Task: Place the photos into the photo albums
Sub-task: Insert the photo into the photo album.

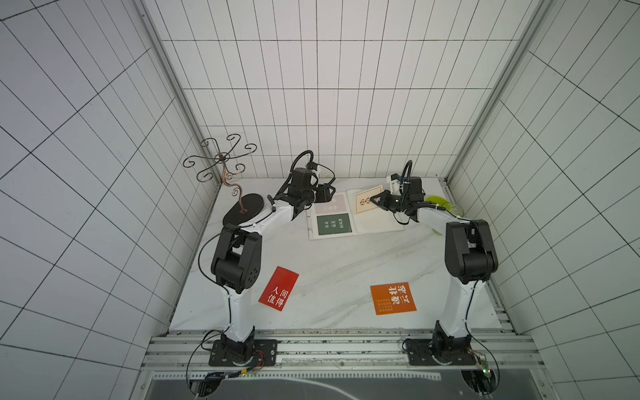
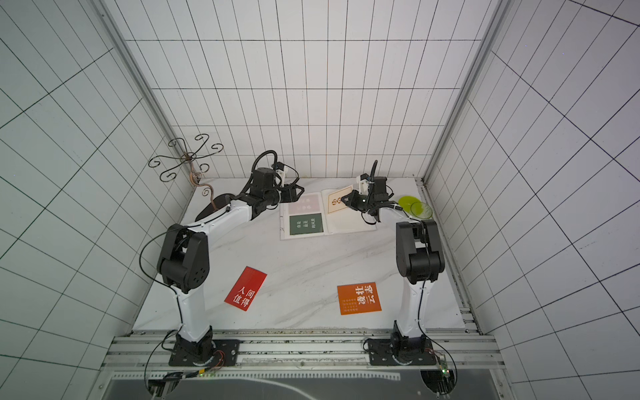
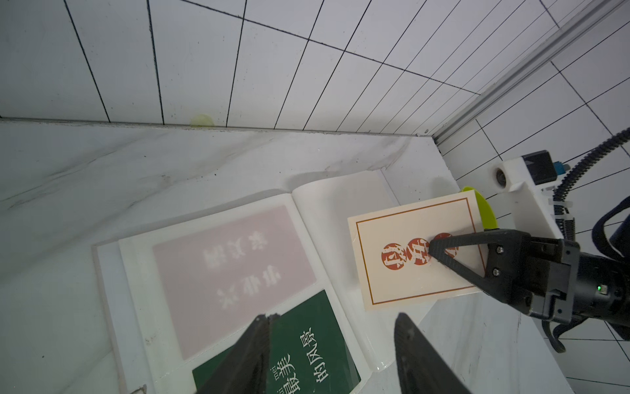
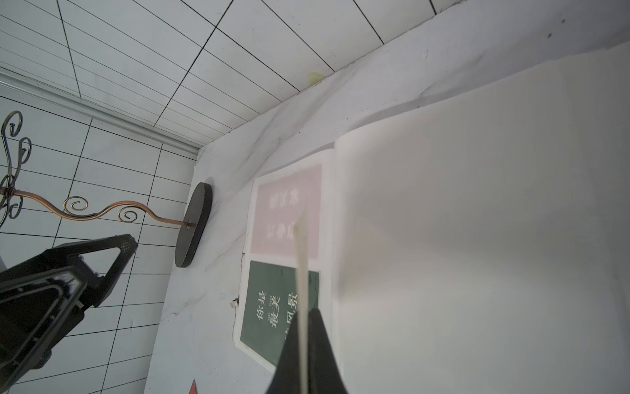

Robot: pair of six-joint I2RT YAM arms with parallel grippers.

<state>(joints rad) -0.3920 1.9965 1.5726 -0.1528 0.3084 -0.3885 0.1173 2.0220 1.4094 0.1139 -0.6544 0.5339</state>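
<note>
The photo album (image 1: pixel 377 221) (image 2: pixel 349 221) lies open at the back of the table. Its left page holds a pale pink photo (image 1: pixel 334 204) (image 3: pixel 231 273) and a dark green photo (image 1: pixel 334 224) (image 3: pixel 306 341) (image 4: pixel 272 307). My right gripper (image 1: pixel 372 200) (image 3: pixel 430 248) (image 4: pixel 301 312) is shut on a cream photo (image 1: pixel 363 202) (image 2: pixel 334 204) (image 3: pixel 409 283), held tilted above the bare right page (image 4: pixel 477 238). My left gripper (image 1: pixel 327 194) (image 3: pixel 332 315) hangs open and empty over the left page. A red photo (image 1: pixel 278 288) and an orange photo (image 1: pixel 393 298) lie flat near the front.
A scrolled metal stand (image 1: pixel 221 159) on a black oval base (image 1: pixel 242 209) (image 4: pixel 192 225) sits at the back left, close to my left arm. Green translucent dishes (image 1: pixel 445 204) (image 2: pixel 415 206) sit at the back right behind my right wrist. Tiled walls close three sides.
</note>
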